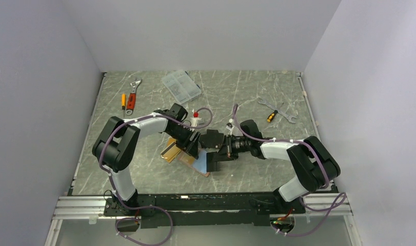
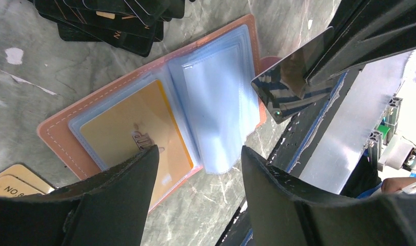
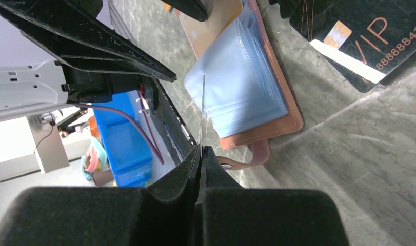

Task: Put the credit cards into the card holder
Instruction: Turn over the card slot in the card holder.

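Note:
The pink card holder (image 2: 54, 134) lies open on the table, its pale-blue sleeves (image 2: 221, 97) fanned up. An orange-gold card (image 2: 129, 128) sits inside its left sleeve. My left gripper (image 2: 198, 152) is open and empty just over the holder's near edge, one finger (image 2: 129, 179) above the gold card. My right gripper (image 3: 200, 149) is shut on a black card (image 2: 290, 87), seen edge-on in the right wrist view (image 3: 202, 110), held upright beside the sleeves (image 3: 241, 87). More gold cards (image 1: 170, 152) lie left of the holder (image 1: 199, 165).
A pile of black VIP-printed cards (image 3: 359, 41) lies just beyond the holder. The snap tab (image 3: 252, 156) sticks out toward the table's front edge. At the back are a clear compartment box (image 1: 181, 84), wrenches (image 1: 277, 107), screwdrivers (image 1: 129, 101) and a small red-capped bottle (image 1: 195, 117).

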Available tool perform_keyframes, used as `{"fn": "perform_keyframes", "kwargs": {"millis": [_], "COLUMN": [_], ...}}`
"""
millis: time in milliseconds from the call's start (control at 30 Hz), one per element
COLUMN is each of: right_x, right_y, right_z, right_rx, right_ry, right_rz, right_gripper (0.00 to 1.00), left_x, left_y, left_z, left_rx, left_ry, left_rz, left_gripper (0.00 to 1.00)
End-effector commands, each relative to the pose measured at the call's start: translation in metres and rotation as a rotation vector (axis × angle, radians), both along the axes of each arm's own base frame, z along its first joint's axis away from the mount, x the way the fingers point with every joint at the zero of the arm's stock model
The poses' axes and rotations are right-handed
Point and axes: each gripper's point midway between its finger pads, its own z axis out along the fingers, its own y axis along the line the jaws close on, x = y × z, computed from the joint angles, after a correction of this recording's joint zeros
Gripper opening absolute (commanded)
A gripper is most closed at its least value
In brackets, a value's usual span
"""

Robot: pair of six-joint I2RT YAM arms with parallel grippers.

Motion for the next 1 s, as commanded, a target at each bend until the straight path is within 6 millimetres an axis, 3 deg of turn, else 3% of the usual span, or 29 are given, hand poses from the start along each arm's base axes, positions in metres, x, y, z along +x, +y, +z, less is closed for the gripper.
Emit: {"fn": "perform_keyframes", "kwargs": {"millis": [0,200,400,633,967], "right_x": [-0.001,-0.027,-0.039,-0.042,-0.037], "right_y": [0.001,-0.006,-0.005,-0.004,0.000], "right_z": [0.004,-0.009,-0.023,-0.028,-0.033], "right_rx": [0.001,-0.008,-0.032,-0.033,-0.029], "right_ry": [-0.024,0.041,0.092,0.104,0.111], "right_rz": [0.017,0.049,0.088,0.099,0.098], "right_gripper": [0.00,0.00,0.00,0.00,0.00], "left_x": [-0.001,-0.004,-0.002,-0.005,-0.009], "left_y": [0.006,0.003,0.004,0.002,-0.002], "left_z": [-0.003,-0.016,-0.025,-0.029,-0.026], "left_rx": [0.015,0.107,0.145,0.145,0.118], "left_ry": [-0.059,-0.090,-0.085,-0.064,-0.050], "left_rz": [-0.016,-0.053,-0.051,-0.059,-0.068], "left_gripper": [0.67,0.64,0.56,0.49,0.48]}}
